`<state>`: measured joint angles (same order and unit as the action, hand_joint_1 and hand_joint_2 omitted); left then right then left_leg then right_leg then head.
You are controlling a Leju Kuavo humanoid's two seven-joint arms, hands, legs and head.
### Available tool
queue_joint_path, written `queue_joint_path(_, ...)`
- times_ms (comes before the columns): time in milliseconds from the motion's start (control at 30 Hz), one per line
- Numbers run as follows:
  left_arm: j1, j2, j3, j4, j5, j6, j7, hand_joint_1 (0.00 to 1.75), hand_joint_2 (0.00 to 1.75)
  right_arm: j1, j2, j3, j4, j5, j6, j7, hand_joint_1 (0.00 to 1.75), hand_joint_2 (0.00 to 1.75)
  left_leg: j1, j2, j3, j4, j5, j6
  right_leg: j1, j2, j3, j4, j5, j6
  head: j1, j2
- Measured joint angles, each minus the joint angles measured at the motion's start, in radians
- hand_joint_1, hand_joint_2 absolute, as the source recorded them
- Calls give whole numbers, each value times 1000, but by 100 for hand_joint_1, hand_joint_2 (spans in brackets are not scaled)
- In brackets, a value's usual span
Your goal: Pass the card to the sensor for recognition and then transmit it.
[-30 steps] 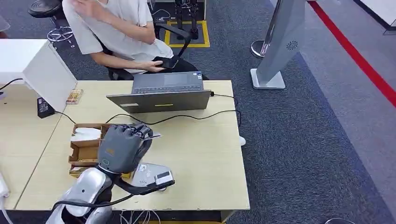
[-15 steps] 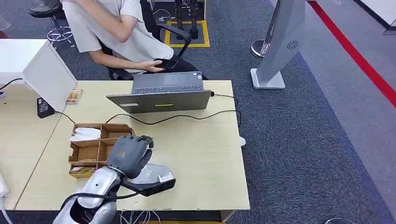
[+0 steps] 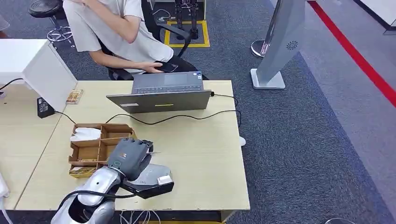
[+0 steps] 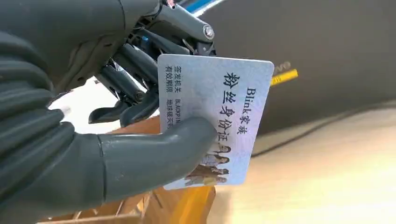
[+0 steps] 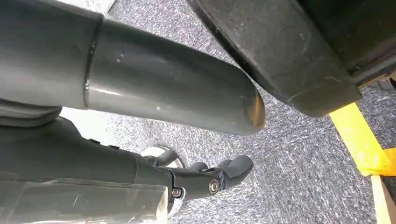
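Grey carpet runs around a pale wooden bench (image 3: 205, 154), and on it sits a brown cardboard box (image 3: 95, 150) split into compartments. One far compartment holds something white and crumpled; the others look bare or too shadowed to tell.

Left hand (image 3: 129, 156) hovers just beside that box, above the sensor (image 3: 152, 179), a grey device lying flat on the bench. The card (image 4: 215, 119) is pinched between the thick thumb and the dark fingers (image 4: 135, 77), printed face showing in the wrist view.

Right hand (image 5: 205, 179) hangs over the carpet with its fingers curled and nothing in them.

Across the bench a laptop (image 3: 161, 95) stands open, a black cable (image 3: 187, 117) trailing before it, and a person (image 3: 116, 32) sits behind it.
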<state>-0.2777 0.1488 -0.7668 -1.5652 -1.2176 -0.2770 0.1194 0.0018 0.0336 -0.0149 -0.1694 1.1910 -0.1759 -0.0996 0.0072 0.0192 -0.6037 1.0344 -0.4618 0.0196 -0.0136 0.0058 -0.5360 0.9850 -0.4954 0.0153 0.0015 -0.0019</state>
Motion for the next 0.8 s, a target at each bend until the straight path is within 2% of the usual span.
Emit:
queue_joint_path(300,-35,47,-47,19,80,-101,1,175,175,0,0,-3,0,18,10,2,0,0,0,0,0,0,0,0,0,0,0,0,0,0,0,0)
queue_joint_path(500,-45,75,-68,24,111,-127,1,175,175,0,0,-3,0,20,11,2,0,0,0,0,0,0,0,0,0,0,0,0,0,0,0,0)
queue_joint_path(800,-49,91,-78,24,113,-131,1,175,175,0,0,-3,0,20,11,2,0,0,0,0,0,0,0,0,0,0,0,0,0,0,0,0)
